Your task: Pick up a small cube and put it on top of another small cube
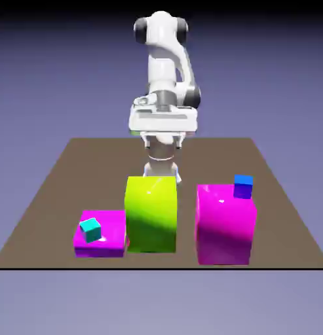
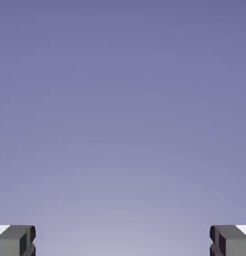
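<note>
Tool [image 2: 123, 240] wide open, nothing btwn its fingertips [image 2: 15, 241]; hand view shows only plain backdrop past the two grey tips, which sit at far L and R of the bottom edge. In the exterior view the tool [image 1: 162, 145] hangs under the white arm [image 1: 165, 65], high over the back-middle of the counter [image 1: 59, 176], apart from every block.

Below and in front of it: green block [image 1: 151, 214], tall, mid-counter. Just beside it on the exterior view's left, low magenta block [image 1: 101, 241], looks to touch or nearly touch the green one. Cyan cube [image 1: 90, 229] sits on top of that low block, toward its left-front part, turned a bit askew to the block's edges, close to the left rim.

On the exterior view's right, tall magenta block [image 1: 224, 226], a narrow gap btwn it and the green block. Blue cube [image 1: 243, 186] rests on its top at the back-right corner, close to the edges there.

Open room: wide bare counter behind the blocks and along both sides; blocks stand near the front edge, little margin there. Air above both cubes is free; green block rises higher than the cyan cube right next to it.
</note>
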`<act>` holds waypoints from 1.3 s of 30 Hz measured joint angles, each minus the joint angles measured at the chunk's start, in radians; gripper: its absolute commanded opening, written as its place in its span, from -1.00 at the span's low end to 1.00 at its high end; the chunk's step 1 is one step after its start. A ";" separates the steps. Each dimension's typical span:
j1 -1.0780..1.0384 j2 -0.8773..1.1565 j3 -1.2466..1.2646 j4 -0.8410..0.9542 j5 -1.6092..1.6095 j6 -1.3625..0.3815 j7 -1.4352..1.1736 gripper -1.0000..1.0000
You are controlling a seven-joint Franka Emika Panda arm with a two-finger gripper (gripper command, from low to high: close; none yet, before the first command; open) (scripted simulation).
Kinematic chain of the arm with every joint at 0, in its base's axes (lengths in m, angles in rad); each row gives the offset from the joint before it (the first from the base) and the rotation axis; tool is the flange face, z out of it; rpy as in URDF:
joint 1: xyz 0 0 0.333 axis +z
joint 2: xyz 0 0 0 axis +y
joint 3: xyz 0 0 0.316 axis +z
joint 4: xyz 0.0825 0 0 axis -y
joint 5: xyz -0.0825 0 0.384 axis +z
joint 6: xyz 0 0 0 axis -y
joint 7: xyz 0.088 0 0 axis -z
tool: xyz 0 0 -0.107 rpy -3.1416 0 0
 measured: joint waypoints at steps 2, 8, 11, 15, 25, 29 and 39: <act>0.023 0.066 0.026 0.072 0.010 -0.072 0.065 0.00; 0.092 0.266 0.102 0.290 0.041 -0.291 0.265 0.00; 0.126 0.365 0.140 0.399 0.057 -0.400 0.366 0.00; 0.177 0.499 0.191 0.544 0.078 -0.545 0.500 0.00; 0.280 0.808 0.312 0.863 0.140 -0.882 0.856 0.00; 0.290 0.896 0.372 0.901 0.154 -0.951 1.030 0.00; 0.048 0.952 0.683 0.602 -0.100 -0.726 1.238 0.00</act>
